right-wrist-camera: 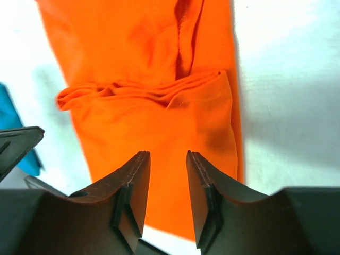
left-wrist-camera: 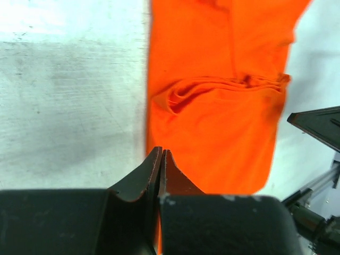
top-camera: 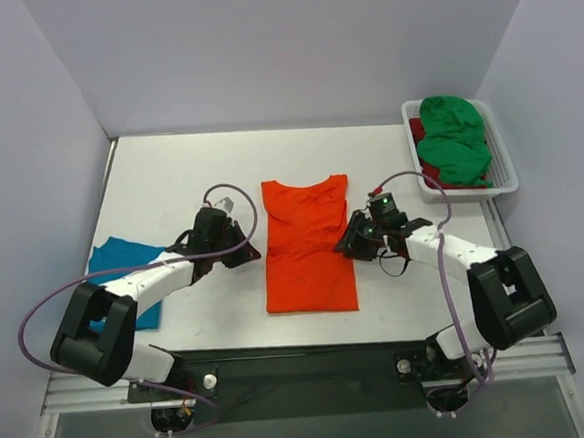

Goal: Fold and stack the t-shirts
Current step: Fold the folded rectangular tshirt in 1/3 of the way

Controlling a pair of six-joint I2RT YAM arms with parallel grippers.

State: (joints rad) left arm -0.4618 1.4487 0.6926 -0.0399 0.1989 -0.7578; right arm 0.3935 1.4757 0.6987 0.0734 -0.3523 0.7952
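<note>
A bright orange t-shirt (top-camera: 309,268) lies flat in the middle of the table as a long rectangle with its sleeves turned in. A bunched ridge crosses its middle (left-wrist-camera: 223,127) (right-wrist-camera: 159,122). My left gripper (top-camera: 246,250) (left-wrist-camera: 160,151) is shut at the shirt's left edge, and no cloth shows between its tips. At the shirt's right edge my right gripper (top-camera: 351,237) (right-wrist-camera: 168,155) stands open above the cloth with an empty gap. A teal t-shirt (top-camera: 124,259) (right-wrist-camera: 8,117) lies flat at the left, partly under my left arm.
A white slatted basket (top-camera: 471,192) stands at the back right, holding a crumpled green t-shirt (top-camera: 454,139) over a dark red one (top-camera: 417,130). White walls close off the left, back and right of the table.
</note>
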